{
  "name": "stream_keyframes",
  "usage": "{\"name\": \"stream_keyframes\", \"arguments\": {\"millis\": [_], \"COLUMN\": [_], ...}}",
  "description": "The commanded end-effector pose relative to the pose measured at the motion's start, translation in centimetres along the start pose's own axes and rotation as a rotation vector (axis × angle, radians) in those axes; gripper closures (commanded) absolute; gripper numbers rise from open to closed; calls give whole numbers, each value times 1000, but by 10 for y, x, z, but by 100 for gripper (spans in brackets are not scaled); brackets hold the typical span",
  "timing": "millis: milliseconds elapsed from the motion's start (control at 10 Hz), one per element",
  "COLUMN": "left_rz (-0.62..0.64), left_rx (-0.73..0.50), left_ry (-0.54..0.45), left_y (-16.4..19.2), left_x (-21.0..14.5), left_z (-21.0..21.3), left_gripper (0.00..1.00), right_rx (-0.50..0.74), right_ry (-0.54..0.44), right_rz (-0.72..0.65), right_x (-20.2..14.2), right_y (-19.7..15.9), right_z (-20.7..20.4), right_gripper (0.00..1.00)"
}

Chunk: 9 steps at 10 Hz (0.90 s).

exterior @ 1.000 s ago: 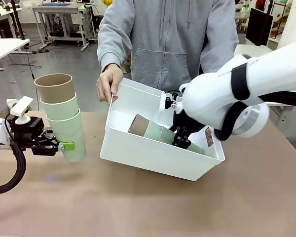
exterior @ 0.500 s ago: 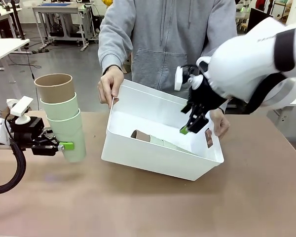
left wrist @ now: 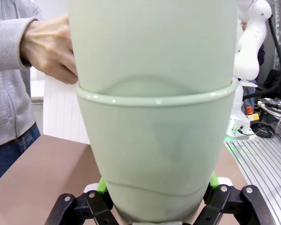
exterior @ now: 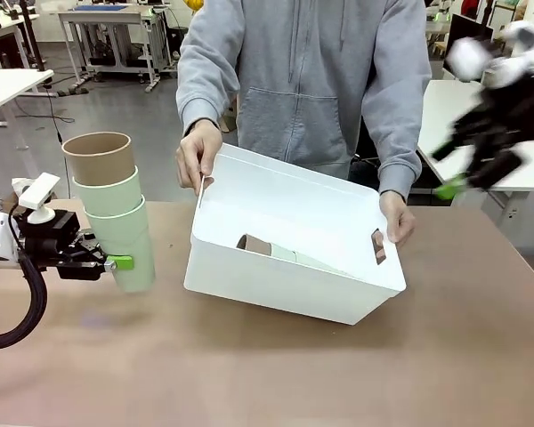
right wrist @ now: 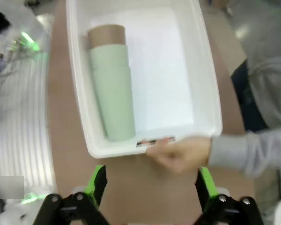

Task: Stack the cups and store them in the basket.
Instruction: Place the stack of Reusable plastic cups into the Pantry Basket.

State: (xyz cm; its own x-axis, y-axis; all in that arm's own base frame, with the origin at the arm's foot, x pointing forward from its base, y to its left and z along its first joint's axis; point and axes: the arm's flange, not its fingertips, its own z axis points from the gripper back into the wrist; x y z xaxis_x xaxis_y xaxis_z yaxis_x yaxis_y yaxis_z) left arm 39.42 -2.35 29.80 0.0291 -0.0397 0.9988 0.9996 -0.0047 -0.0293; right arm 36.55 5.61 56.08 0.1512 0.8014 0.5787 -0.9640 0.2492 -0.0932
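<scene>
Right gripper (exterior: 454, 169) has swung up out of the basket (exterior: 276, 286), jaws apart, empty. Nested cups (exterior: 256, 245) lie inside the basket, tilted by a person's hands (exterior: 198, 156). Left gripper (exterior: 116, 263) clamps an upright stack (exterior: 116, 209) beside it.

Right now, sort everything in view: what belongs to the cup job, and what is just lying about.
Job: basket, inner stack, held stack, left gripper, person's hands.
Lying about: far workbench, white table.

Front view looks across the surface (exterior: 267, 374) at the person (exterior: 303, 80); left wrist hugs the cups (left wrist: 154, 140); right wrist overlooks the basket (right wrist: 164, 70), shared with front.
</scene>
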Motion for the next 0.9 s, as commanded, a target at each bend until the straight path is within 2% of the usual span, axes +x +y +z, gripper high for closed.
{"name": "stream_keyframes", "arguments": {"millis": [0,200,300,500,600,800], "left_rz": [-8,-8,-8,-8,-8,-8], "left_rx": [-9,-9,-9,-9,-9,-9], "left_ry": [-3,-3,-3,-3,-3,-3], "left_y": [-1,-1,-1,-1,-1,-1], "left_x": [5,5,5,5,5,5], "left_z": [0,0,0,0,0,0], "left_gripper": [15,15,15,15,15,15], "right_rx": [18,4,-1,6,-17,-17], "right_ry": [-118,-259,-288,-336,-277,-277], "right_rz": [-12,-13,-13,-10,-32,-32], "right_x": [-57,-95,-105,-116,-116,-116], "right_y": [-1,19,22,14,31,31], "right_z": [66,130,141,134,153,153], "right_gripper": [0,0,0,0,0,0]}}
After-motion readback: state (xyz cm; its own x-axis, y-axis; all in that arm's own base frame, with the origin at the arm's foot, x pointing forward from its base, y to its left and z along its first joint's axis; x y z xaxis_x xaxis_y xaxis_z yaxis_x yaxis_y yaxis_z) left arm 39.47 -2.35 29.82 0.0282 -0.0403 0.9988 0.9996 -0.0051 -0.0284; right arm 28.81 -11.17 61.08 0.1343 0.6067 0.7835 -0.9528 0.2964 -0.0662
